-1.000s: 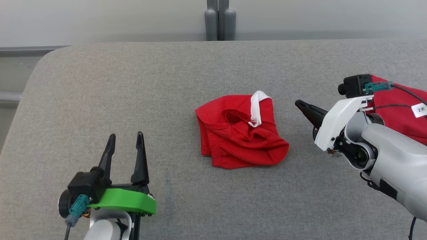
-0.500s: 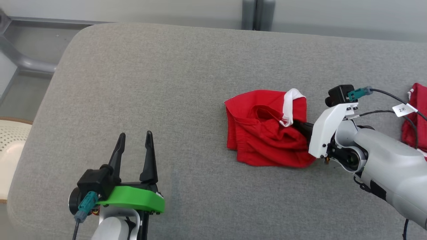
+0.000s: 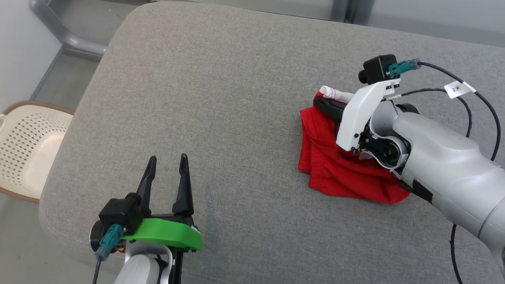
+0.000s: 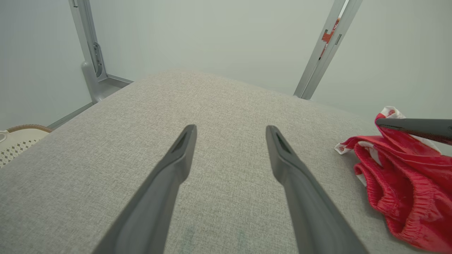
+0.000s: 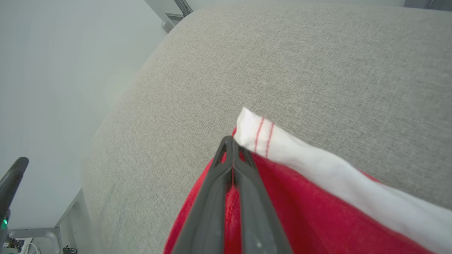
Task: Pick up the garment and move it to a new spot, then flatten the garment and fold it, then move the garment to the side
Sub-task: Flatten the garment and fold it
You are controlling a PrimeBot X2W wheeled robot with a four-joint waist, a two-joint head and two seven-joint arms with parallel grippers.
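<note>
The garment (image 3: 343, 173) is a crumpled red piece with a white band, lying on the right part of the grey padded surface (image 3: 217, 79). My right gripper (image 3: 317, 101) is shut, its closed fingers lying across the garment's top with the tips beside the white band (image 5: 282, 148). Red cloth is pinched between the fingers. In the left wrist view the garment (image 4: 406, 176) bunches up under the right gripper (image 4: 379, 122). My left gripper (image 3: 167, 158) stands open and empty near the front edge, well left of the garment. The right wrist view looks along the right gripper (image 5: 229, 141) over the red garment (image 5: 317, 218).
A cream perforated basket (image 3: 23, 146) stands on the floor off the surface's left edge, also seen low in the left wrist view as the basket (image 4: 14, 135). Metal frame posts (image 4: 325, 46) rise behind the far edge. Bare padding stretches between the two grippers.
The head camera has turned, shifting the whole picture. My shut right gripper has moved from beside the garment's right edge onto it, and the cloth is bunched differently. The left gripper has stayed open.
</note>
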